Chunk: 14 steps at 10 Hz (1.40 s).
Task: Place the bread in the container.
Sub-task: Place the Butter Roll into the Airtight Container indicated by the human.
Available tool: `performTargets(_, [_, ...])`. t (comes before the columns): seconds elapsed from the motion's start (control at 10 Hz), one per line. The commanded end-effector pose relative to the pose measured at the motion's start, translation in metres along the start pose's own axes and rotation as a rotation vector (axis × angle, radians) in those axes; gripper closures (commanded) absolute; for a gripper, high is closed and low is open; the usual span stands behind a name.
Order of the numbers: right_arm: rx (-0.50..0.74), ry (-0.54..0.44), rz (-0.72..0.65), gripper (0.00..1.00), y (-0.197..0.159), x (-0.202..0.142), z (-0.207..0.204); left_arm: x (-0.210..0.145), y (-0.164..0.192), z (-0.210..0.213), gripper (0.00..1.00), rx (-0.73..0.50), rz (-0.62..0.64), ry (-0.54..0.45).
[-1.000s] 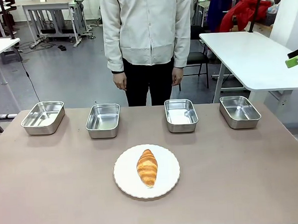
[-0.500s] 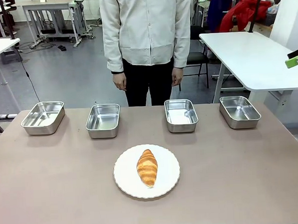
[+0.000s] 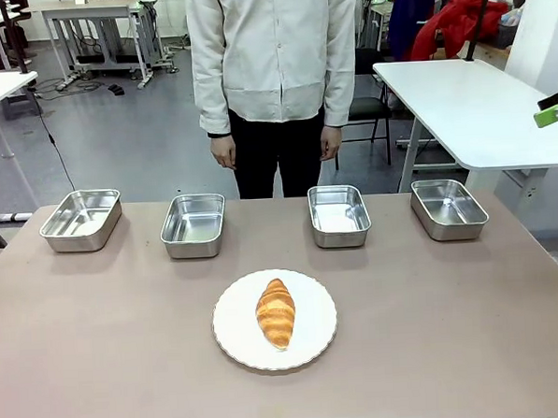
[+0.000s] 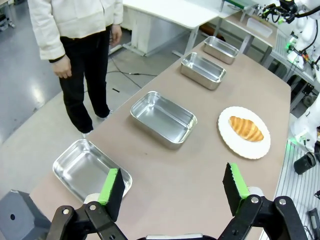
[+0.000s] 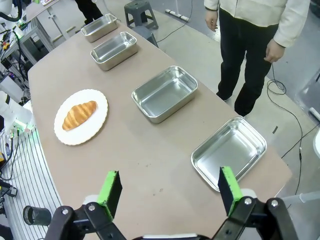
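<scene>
Golden-brown bread [image 3: 276, 313]: one piece, lying on the round white plate [image 3: 318, 325], its tapered ends toward 12 and 6 o'clock in the front view. We log the plate on the tan table [image 3: 454, 340], toward the near edge.

Steel containers, four alike, all empty, in a row beyond the plate. Taken from the bread, we list:
- far-left container [image 3: 81, 219], 10 o'clock
- inner-left container [image 3: 193, 223], 11 o'clock
- inner-right container [image 3: 339, 213], 1 o'clock
- far-right container [image 3: 449, 207], 2 o'clock

None touches its neighbour, and each sits well apart from the bread. We cannot tell which one the task means.

Left gripper [image 4: 172, 180]: jaws wide, nothing between the green pads [image 4: 111, 186], held above the table's end beside the far-left container.

Right gripper [image 5: 170, 182]: jaws wide, holding nothing, above the opposite end near the far-right container.

Person [image 3: 276, 69]: standing at 12 o'clock behind the table, hands hanging at the sides, apart from every item.
</scene>
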State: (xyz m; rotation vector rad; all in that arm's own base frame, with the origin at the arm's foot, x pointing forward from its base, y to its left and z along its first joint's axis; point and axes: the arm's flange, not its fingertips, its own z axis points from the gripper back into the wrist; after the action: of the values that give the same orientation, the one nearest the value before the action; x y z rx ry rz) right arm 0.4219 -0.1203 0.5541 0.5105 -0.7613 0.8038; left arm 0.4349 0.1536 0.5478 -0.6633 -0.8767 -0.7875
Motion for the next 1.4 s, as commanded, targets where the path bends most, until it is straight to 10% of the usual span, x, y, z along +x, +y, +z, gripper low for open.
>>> performTargets(0.0, [0.008,-0.019,0.000,0.00,-0.0009,0.0012,-0.0004,-0.0012,-0.0002,0.0026,0.00,-0.009,-0.016,-0.011])
performTargets(1.3, [0.008,-0.019,0.000,0.00,-0.0009,0.0012,-0.0004,-0.0012,-0.0002,0.0026,0.00,-0.009,-0.016,-0.011])
